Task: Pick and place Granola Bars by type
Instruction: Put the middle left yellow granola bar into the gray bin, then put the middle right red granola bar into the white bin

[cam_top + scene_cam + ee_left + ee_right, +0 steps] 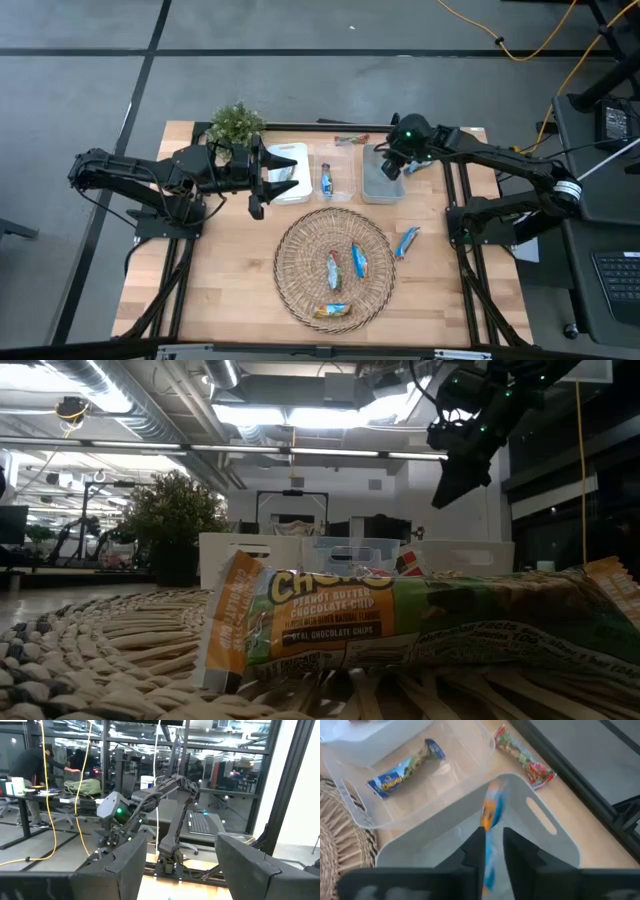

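My right gripper (391, 166) hovers over the grey bin (540, 820) at the right end of the bin row, opening to let go of a blue-and-orange granola bar (490, 812). My left gripper (256, 181) is open, held level above the table beside the white bin (290, 158), touching nothing. A blue bar (405, 765) lies flat in the clear middle bin (336, 192). Three bars lie on the wicker tray (295, 250), among them a green-and-orange one (400, 625). One blue bar (407, 241) lies on the table right of the tray, and a red-and-green bar (525, 757) near the far edge. My right gripper lets the blue-and-orange bar drop from between its two fingers (517, 850), coming from above and pointing down into the grey bin. The fingers lie along the bar, whose orange end (491, 795) sticks out past the fingertips. The bar is still clear of the bin floor.
A potted plant (235, 124) stands at the far left corner behind my left gripper. The three bins sit in a row along the far side, the tray in the middle near the front. Bare wood lies left of the tray (215, 270).
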Robot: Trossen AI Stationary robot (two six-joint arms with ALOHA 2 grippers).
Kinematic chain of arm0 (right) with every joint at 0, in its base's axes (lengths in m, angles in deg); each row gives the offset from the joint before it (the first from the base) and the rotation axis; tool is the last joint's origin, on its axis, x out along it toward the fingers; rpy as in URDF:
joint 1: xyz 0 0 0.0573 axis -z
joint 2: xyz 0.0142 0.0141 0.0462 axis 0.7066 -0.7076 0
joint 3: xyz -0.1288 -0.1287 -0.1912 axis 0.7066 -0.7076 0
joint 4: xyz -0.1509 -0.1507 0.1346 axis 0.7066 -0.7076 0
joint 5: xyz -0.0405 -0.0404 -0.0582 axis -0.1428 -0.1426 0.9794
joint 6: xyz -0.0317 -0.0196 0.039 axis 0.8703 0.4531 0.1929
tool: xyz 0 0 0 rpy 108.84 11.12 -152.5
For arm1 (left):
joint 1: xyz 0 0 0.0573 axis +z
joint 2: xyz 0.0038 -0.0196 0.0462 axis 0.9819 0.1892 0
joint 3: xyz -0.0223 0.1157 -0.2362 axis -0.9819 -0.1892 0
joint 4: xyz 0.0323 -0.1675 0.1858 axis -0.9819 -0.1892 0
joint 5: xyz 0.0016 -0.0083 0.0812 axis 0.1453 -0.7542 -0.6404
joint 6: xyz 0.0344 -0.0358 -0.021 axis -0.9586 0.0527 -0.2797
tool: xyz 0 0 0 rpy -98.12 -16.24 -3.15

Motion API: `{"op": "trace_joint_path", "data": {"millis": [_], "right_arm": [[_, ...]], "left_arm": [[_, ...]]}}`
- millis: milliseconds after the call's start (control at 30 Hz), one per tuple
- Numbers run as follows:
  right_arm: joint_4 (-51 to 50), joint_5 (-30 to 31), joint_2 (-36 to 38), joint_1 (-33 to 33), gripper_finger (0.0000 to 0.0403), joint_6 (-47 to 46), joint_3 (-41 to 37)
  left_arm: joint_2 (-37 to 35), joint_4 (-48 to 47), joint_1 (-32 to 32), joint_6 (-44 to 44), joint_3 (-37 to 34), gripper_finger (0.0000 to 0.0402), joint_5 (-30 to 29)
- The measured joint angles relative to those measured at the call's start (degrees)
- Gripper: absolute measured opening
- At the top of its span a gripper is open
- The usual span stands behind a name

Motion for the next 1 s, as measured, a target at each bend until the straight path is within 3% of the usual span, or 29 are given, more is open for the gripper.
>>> {"op": "trace_joint_path", "data": {"millis": [233,400,567,767,1000], "right_arm": [[-0.6,-0.2,0.0,0.0,0.0172,-3.4,1.1],[-5.4,-1.4,1.8,-1.0,0.0204,-8.3,2.9],[-14.9,-1.4,6.2,-5.6,0.0201,-19.0,3.0],[-27.9,-0.1,11.4,-16.8,0.0179,-35.5,3.0],[-32.3,4.6,14.7,-30.8,0.0151,-56.9,3.0]], "left_arm": [[0.0,-1.3,0.0,0.1,0.0,0.0222,0.0],[0.0,-2.4,0.0,0.9,0.0,0.0221,0.3],[0.0,-3.4,0.0,0.9,0.0,0.0221,1.4],[0.0,-5.3,0.0,-1.0,0.0,0.0221,1.5],[0.0,-9.7,0.0,-1.4,0.0,0.0221,1.5]]}}
